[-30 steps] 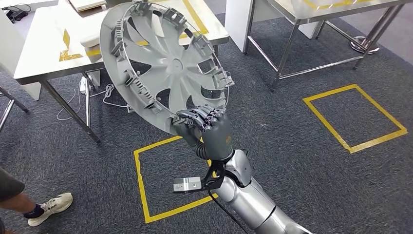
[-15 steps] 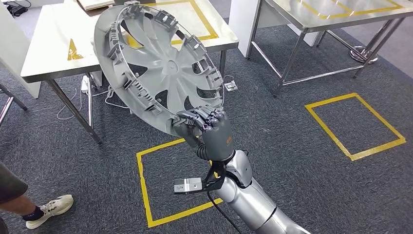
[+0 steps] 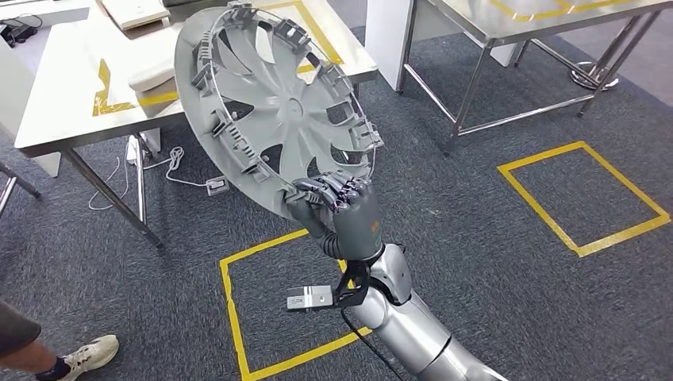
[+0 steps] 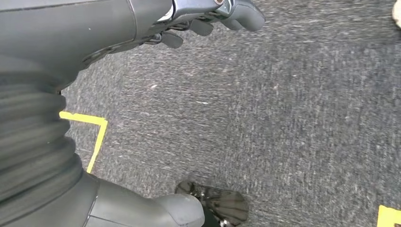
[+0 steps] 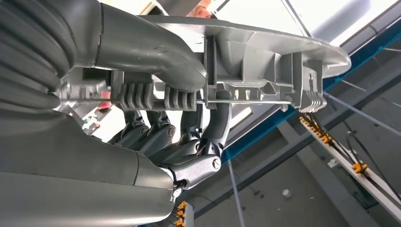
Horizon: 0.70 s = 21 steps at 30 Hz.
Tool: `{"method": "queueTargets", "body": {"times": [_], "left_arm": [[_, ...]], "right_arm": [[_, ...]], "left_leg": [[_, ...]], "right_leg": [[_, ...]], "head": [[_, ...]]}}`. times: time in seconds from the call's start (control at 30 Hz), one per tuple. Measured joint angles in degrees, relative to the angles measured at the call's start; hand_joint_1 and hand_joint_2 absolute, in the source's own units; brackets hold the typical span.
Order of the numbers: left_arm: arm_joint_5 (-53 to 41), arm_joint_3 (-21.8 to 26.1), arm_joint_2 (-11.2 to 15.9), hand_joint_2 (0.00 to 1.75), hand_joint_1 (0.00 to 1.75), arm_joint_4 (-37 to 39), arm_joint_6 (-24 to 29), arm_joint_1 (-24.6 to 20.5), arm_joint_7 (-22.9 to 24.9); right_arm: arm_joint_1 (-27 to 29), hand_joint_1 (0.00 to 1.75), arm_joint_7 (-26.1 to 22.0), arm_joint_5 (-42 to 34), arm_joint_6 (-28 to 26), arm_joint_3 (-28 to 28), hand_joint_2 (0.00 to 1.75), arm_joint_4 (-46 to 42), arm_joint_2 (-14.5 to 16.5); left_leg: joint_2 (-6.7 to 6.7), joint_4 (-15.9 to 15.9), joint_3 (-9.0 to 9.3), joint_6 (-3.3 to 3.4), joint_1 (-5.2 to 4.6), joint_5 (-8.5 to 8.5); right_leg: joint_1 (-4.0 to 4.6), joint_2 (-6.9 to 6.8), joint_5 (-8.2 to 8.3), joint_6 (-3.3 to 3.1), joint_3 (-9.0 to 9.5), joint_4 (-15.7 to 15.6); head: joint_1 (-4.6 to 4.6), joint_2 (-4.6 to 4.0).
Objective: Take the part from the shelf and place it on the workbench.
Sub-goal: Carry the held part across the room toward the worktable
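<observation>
While right hand (image 3: 340,208) grips, hubcap (image 3: 270,103) tilted

The left hand (image 4: 142,28), fingers (image 4: 236,12) apart, hangs above grey carpet (image 4: 283,118) with yellow tape (image 4: 97,137).

Silver jointed arm (image 3: 413,325), dark grey robot hand (image 3: 341,210), black wrist cable (image 3: 361,337)
</observation>
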Motion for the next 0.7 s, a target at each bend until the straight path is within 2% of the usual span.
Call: {"method": "queueTargets", "body": {"times": [0.03, 0.07, 0.1, 0.17, 0.2, 0.23, 0.27, 0.33, 0.4, 0.43, 0.5, 0.53, 0.57, 0.6, 0.63, 0.67, 0.7], "left_arm": [[0.00, 0.00, 0.01, 1.75, 0.00, 0.00, -0.01, 0.05, 0.02], [0.00, 0.00, 0.02, 1.75, 0.00, 0.00, -0.01, 0.12, 0.05], [0.00, 0.00, 0.03, 1.75, 0.00, 0.00, -0.01, 0.17, 0.10], [0.00, 0.00, 0.04, 1.75, 0.00, 0.01, -0.01, 0.21, 0.17], [0.00, 0.00, 0.04, 1.75, 0.00, 0.03, -0.02, 0.22, 0.21], [0.00, 0.00, 0.03, 1.75, 0.00, 0.05, -0.03, 0.18, 0.24], [0.00, 0.00, 0.03, 1.75, 0.00, 0.07, -0.05, 0.13, 0.27], [0.05, 0.01, 0.02, 1.75, 0.00, 0.09, -0.07, 0.00, 0.38], [0.12, 0.02, 0.02, 1.75, 0.00, 0.08, -0.07, 0.00, 0.49], [0.13, 0.02, 0.01, 1.75, 0.00, 0.07, -0.07, 0.00, 0.51], [0.13, 0.02, 0.01, 1.75, 0.00, 0.07, -0.08, 0.05, 0.57], [0.13, 0.02, 0.01, 1.75, 0.00, 0.07, -0.09, 0.10, 0.61], [0.13, 0.02, 0.01, 1.75, 0.00, 0.07, -0.09, 0.15, 0.65], [0.13, 0.02, 0.00, 1.75, 0.00, 0.07, -0.10, 0.19, 0.67], [0.13, 0.02, -0.02, 1.75, 0.00, 0.07, -0.10, 0.20, 0.68], [0.14, 0.02, -0.05, 1.75, 0.00, 0.07, -0.11, 0.20, 0.66], [0.15, 0.02, -0.09, 1.75, 0.00, 0.07, -0.12, 0.17, 0.61]], "right_arm": [[0.02, 1.75, -0.02, 0.01, 0.00, 0.00, 1.75, 0.01, 0.00], [0.02, 1.75, -0.03, 0.00, 0.00, 0.00, 1.75, 0.01, 0.00], [0.03, 1.75, -0.05, -0.02, 0.00, 0.00, 1.75, 0.01, 0.00], [0.02, 1.75, -0.18, -0.09, 0.00, 0.00, 1.75, 0.01, 0.00], [-0.03, 1.75, -0.27, -0.11, 0.00, 0.00, 1.75, 0.01, 0.01], [-0.10, 1.75, -0.39, -0.12, -0.01, 0.00, 1.75, 0.02, 0.01], [-0.16, 1.75, -0.52, -0.12, -0.02, 0.00, 1.75, 0.02, 0.01], [-0.25, 1.75, -0.76, -0.11, -0.05, -0.01, 1.75, 0.02, 0.01], [-0.29, 1.75, -0.91, -0.10, -0.07, -0.04, 1.75, 0.00, 0.00], [-0.36, 1.75, -0.97, -0.09, -0.07, -0.05, 1.75, -0.01, 0.00], [-0.46, 1.75, -1.08, -0.03, -0.07, -0.07, 1.75, -0.02, 0.00], [-0.42, 1.75, -1.12, 0.00, -0.06, -0.07, 1.75, -0.01, -0.02], [-0.36, 1.75, -1.10, 0.02, -0.05, -0.07, 1.75, -0.01, -0.04], [-0.31, 1.75, -1.07, 0.02, -0.05, -0.07, 1.75, 0.00, -0.06], [-0.29, 1.75, -1.02, -0.01, -0.05, -0.07, 1.75, 0.01, -0.09], [-0.29, 1.75, -1.03, -0.03, -0.04, -0.07, 1.75, 0.01, -0.10], [-0.31, 1.75, -1.14, -0.08, 0.00, -0.07, 1.75, 0.01, -0.11]], "left_leg": [[0.00, 3.27, -2.08, -0.18, 0.12, -0.75], [0.00, 4.83, -3.38, -0.31, 0.23, -0.43], [-0.05, 4.02, -3.51, -0.39, 0.33, 1.16], [-0.97, -3.01, -0.99, -0.48, 0.61, 6.13], [-1.95, -6.79, 0.55, -0.48, 0.70, 7.71], [-2.81, -9.32, 1.70, -0.37, 0.76, 8.36], [-3.45, -10.45, 2.24, -0.16, 0.73, 8.15], [-3.31, -10.78, 2.61, 0.63, 0.62, 7.66], [-2.78, -11.12, 3.03, 1.53, 0.74, 7.57], [-2.50, -11.29, 3.30, 1.93, 0.82, 7.48], [-1.90, -11.33, 3.69, 2.46, 0.71, 7.06], [-1.63, -11.33, 3.91, 2.58, 0.62, 6.81], [-1.43, -11.32, 4.18, 2.62, 0.55, 6.53], [-1.30, -11.32, 4.54, 2.59, 0.51, 6.24], [-1.24, -11.32, 5.02, 2.52, 0.48, 5.92], [-1.21, -11.32, 5.55, 2.40, 0.46, 5.56], [-1.16, -11.32, 5.91, 2.20, 0.35, 5.17]], "right_leg": [[-0.02, 0.38, -0.19, -0.06, 0.21, 0.01], [-0.06, 0.85, -0.43, -0.01, 0.49, 0.03], [-0.12, 1.41, -0.69, 0.13, 0.86, 0.06], [-0.34, 2.54, -1.39, 0.62, 1.70, 0.24], [-0.36, 3.02, -1.75, 0.96, 1.95, 0.43], [-0.38, 3.43, -2.01, 1.33, 1.99, 0.55], [-0.41, 3.80, -2.16, 1.72, 1.89, 0.57], [-0.57, 4.44, -2.25, 2.53, 1.75, 0.29], [-0.64, 3.28, -2.83, 3.15, 1.33, 1.35], [-0.55, 2.16, -3.75, 3.36, 0.29, 3.45], [-0.39, 0.13, -6.62, 3.60, -3.92, 10.93], [-0.38, -0.21, -7.67, 3.65, -6.28, 14.66], [-0.37, -0.34, -7.75, 3.63, -7.94, 16.86], [-0.36, -0.38, -6.58, 3.54, -8.47, 16.80], [-0.34, -0.41, -4.33, 3.36, -7.70, 14.26], [-0.27, -0.49, -1.63, 3.07, -5.98, 9.97], [-0.07, -0.59, 0.16, 2.75, -4.14, 5.86]], "head": [[0.00, 0.00], [0.01, 0.00], [0.00, 0.00], [-0.01, 0.00], [-0.09, 0.00], [-0.16, 0.00], [-0.20, 0.00], [-0.19, 0.00], [-0.06, 0.00], [0.04, 0.00], [0.23, 0.00], [0.27, 0.00], [0.28, 0.00], [0.30, 0.00], [0.31, 0.00], [0.32, 0.00], [0.27, 0.00]]}}
